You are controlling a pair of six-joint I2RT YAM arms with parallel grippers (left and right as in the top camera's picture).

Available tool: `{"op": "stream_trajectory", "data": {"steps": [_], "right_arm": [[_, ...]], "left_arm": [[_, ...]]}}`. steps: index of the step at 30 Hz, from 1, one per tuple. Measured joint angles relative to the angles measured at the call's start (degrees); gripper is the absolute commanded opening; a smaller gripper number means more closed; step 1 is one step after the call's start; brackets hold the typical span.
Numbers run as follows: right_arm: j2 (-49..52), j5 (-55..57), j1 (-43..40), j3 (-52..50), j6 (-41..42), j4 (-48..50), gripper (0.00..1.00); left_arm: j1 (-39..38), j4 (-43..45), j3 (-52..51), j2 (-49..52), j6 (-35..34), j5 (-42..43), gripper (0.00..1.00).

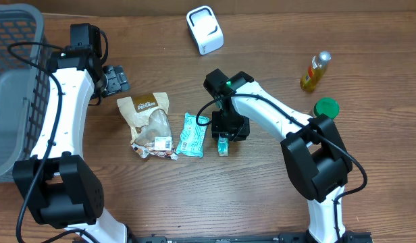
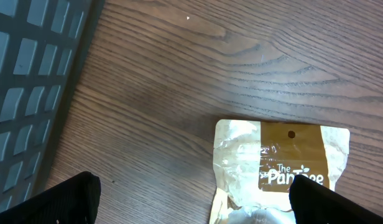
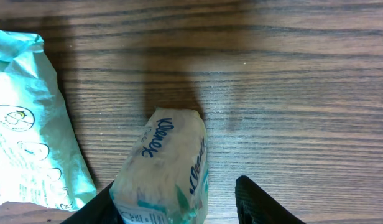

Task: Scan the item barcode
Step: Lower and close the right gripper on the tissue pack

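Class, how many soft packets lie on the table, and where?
3: a brown snack bag by the left hand, a teal packet beside it, a tissue pack at the right hand. Others could hide under the arms.

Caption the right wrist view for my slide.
Right hand straddling a Kleenex tissue pack on the wooden table, teal packet beside it.

The tissue pack (image 3: 170,168) is white and teal, the packet (image 3: 30,137) mint-green, the snack bag (image 2: 285,155) brown.
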Motion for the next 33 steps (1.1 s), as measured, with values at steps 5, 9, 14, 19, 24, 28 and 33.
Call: {"op": "stream_trajectory", "data": {"steps": [5, 9, 14, 19, 24, 28, 33], "right_arm": [[0.0, 0.02, 0.13, 0.0, 0.02, 0.94, 0.51], [0.0, 0.04, 0.68, 0.0, 0.0, 1.68, 0.51], [0.0, 1.27, 1.95, -0.17, 0.0, 2.27, 0.51], [0.0, 2.45, 2.67, -2.32, 0.0, 4.04, 0.42], [0.0, 3.13, 2.69, -2.93, 0.26, 5.29, 0.17], [0.0, 3.5, 2.69, -2.93, 0.31, 5.25, 0.04], [0.0, 4.09, 2.69, -2.93, 0.17, 5.49, 0.48]], "left_arm": [[0.0, 0.0, 0.0, 0.0, 0.0, 0.0, 1.0], [0.0, 0.0, 0.0, 0.0, 0.0, 0.0, 1.0], [0.0, 0.0, 0.0, 0.0, 0.0, 0.0, 1.0], [0.0, 0.0, 0.0, 0.0, 0.0, 0.0, 1.0], [0.0, 0.0, 0.0, 0.0, 0.0, 0.0, 1.0], [0.0, 0.0, 0.0, 0.0, 0.0, 0.0, 1.0], [0.0, 0.0, 0.0, 0.0, 0.0, 0.0, 0.99]]}}
